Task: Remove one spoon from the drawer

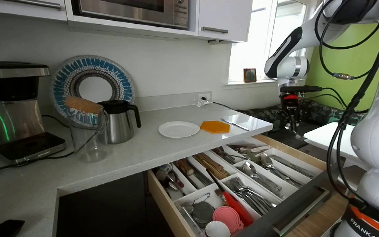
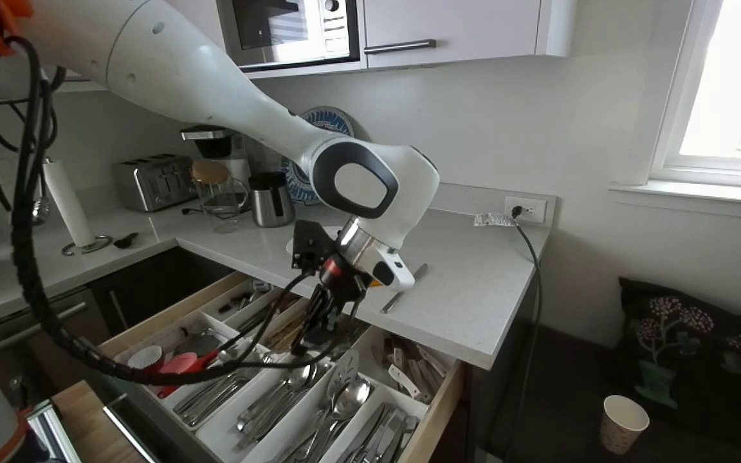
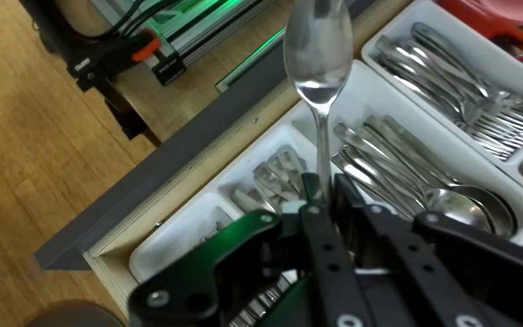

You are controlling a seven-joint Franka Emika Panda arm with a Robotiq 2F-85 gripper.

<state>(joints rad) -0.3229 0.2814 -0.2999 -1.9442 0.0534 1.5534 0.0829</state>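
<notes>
Wrist view: hand (image 3: pixel 327 190) pinching spoon (image 3: pixel 318 56) above drawer (image 3: pixel 166 161) w/ forks (image 3: pixel 500 125) & other spoons (image 3: pixel 456 209) (white divider (image 3: pixel 429 117) btwn).

You have open air above the drawer (image 1: pixel 168 204) in an exterior view; along its far side, the countertop (image 1: pixel 156 148) bars your way.

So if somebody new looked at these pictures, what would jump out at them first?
Probably the spoon, its bowl large at the top of the wrist view and its handle pinched in the tool. Next might be the open drawer crowded with cutlery, toward the lower right of an exterior view. There, the big blue-patterned disc by the wall at left would likely draw a glance too.
</notes>
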